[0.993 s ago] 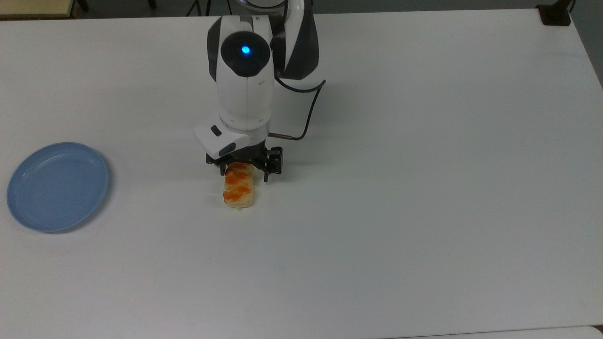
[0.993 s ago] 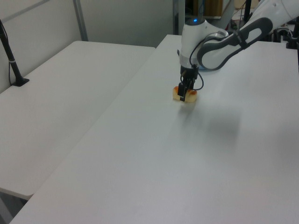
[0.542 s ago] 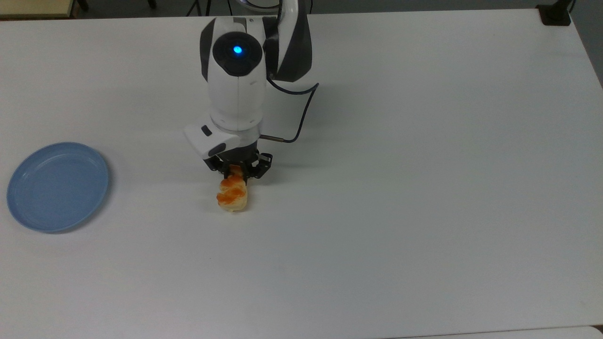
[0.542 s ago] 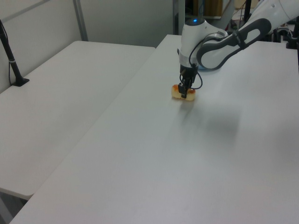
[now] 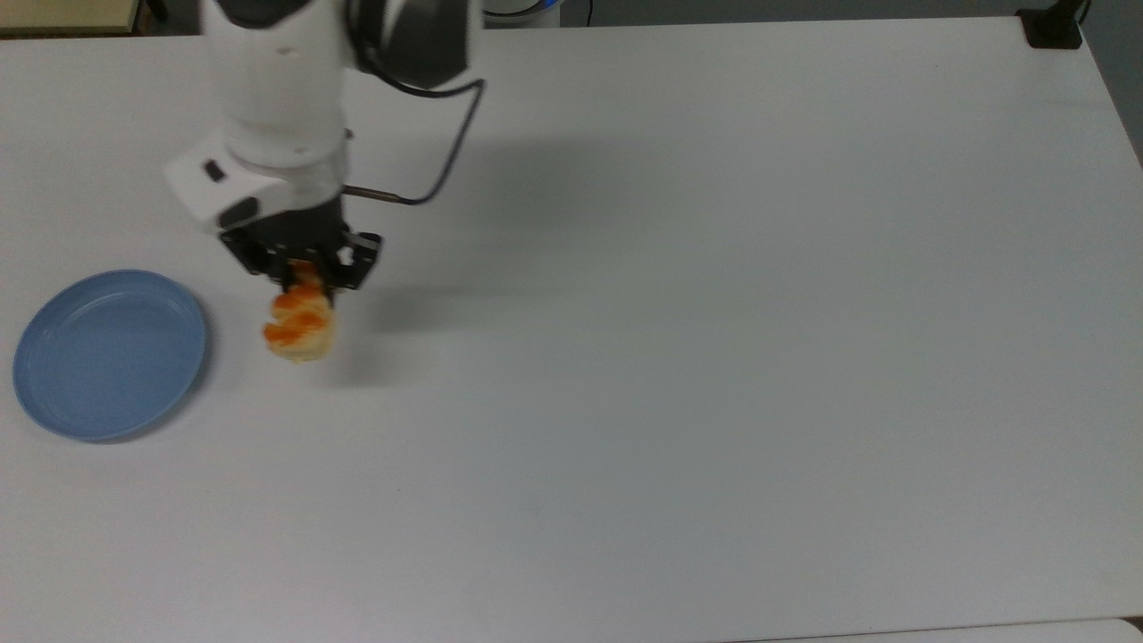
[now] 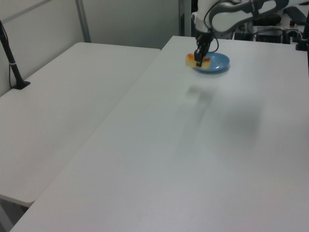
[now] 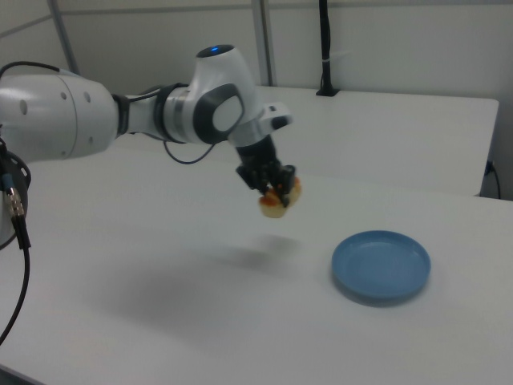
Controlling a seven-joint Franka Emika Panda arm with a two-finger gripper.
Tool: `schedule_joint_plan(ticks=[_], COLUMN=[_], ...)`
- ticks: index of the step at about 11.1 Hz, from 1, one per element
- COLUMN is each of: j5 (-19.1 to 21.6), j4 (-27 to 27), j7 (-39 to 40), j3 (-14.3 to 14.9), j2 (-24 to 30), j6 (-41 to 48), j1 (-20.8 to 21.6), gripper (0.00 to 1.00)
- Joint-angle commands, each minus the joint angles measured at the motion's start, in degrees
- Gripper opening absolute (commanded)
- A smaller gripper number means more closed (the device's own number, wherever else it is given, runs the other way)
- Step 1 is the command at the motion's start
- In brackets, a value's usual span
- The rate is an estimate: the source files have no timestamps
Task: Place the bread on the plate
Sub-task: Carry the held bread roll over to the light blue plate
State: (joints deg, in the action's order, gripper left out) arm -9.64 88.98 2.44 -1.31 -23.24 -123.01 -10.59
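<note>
The bread (image 5: 301, 329) hung clear of the table (image 5: 714, 357), pinched at its upper end by my hand (image 5: 304, 268), whose two fingers were clamped together on it. In the right view the bread (image 7: 280, 200) sat tilted in the grip, well above the white surface, with its shadow lying on the table below it. I saw the orange-red glaze on its top in the top view, with the pale end pointing away from the fingers.

The plate (image 5: 107, 354) lay flat on the table toward the top view's left, just beside the bread but not under it; a strip of bare table showed between the two. In the right view the plate (image 7: 381, 265) was lower and toward the right view's right of the hand (image 7: 268, 181). In the left view the bread (image 6: 197, 60) overlapped the near edge of the plate (image 6: 212, 63), though I could not tell from there how far apart they truly were.

The white arm (image 5: 277, 98) reached in from the top view's upper edge, and a dark cable (image 5: 446, 152) looped from its wrist. I could read no brand, label or writing on the arm, the plate or the table.
</note>
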Motion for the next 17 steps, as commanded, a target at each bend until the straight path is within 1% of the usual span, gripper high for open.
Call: schedule_joint_plan(ticks=[1, 2, 4, 5, 7, 9, 11, 13, 14, 15, 16, 17], j5=[0.7, 0.7, 0.6, 0.6, 0.6, 0.5, 0.2, 0.2, 0.0, -0.1, -0.4, -2.3], j4=[-7.4, -9.9, -10.2, -10.2, -11.0, -11.7, -12.0, -11.6, -11.6, -11.5, -10.9, -10.8], j7=[12.5, 13.4, 16.3, 17.6, 17.7, 17.8, 18.4, 18.1, 18.4, 18.2, 18.3, 18.4], j3=[-1.4, -1.4, -1.4, -1.4, -1.4, -1.4, -1.2, -1.2, -1.2, -1.2, -1.2, -1.0], j2=[-3.0, -4.8, -6.1, -7.4, -11.6, -14.7, -16.0, -17.0, -17.1, -17.2, -17.0, -16.9], j6=[1.9, 1.8, 0.6, -1.1, -7.2, -7.8, -7.9, -11.2, -11.4, -11.4, -11.5, -11.5], j1=[-7.5, -9.3, -12.4, -13.7, -15.8, -16.4, -16.4, -16.4, -16.4, -16.4, -16.4, -16.4], gripper=[0.38, 0.38, 0.38, 0.38, 0.38, 0.38, 0.38, 0.39, 0.44, 0.80, 1.00, 1.00])
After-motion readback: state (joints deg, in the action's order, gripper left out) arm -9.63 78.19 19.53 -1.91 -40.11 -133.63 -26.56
